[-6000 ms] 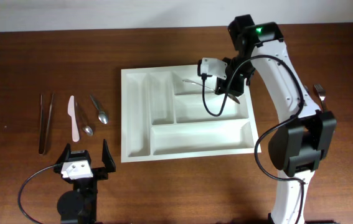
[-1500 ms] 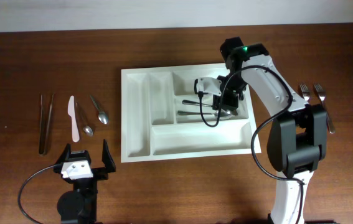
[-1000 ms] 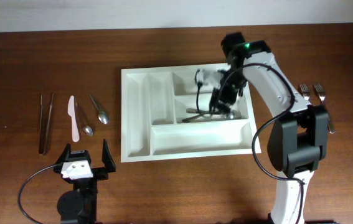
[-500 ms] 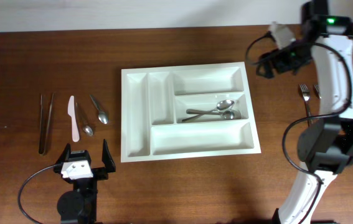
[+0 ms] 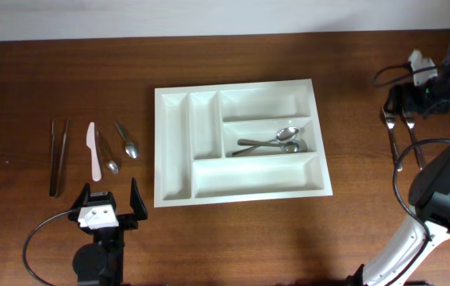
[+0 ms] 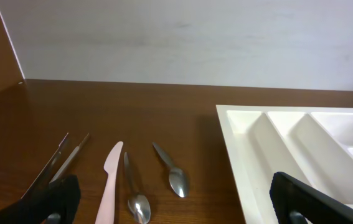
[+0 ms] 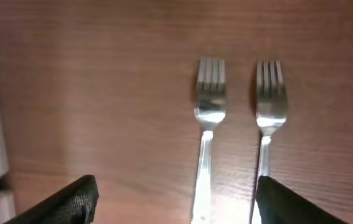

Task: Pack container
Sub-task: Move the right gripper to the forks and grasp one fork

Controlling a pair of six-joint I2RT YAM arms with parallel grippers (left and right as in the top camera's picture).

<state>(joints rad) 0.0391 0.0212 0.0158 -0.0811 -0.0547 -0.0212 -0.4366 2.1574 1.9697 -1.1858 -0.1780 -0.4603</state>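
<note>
The tray (image 5: 256, 176) is lying mid-desk, with two spoons (image 5: 274, 143) resting in its middle crosswise compartment. The right fingers (image 7: 70, 202) are hovering spread and empty above two forks (image 7: 208, 124), which are lying side by side on the desk (image 5: 209, 238), well right of the tray. The left fingers (image 6: 58, 199) are sitting spread, holding nothing, near the front edge. A knife (image 5: 93, 151), two loose spoons (image 5: 126, 140) and a pair of tongs are lying left of the tray.
</note>
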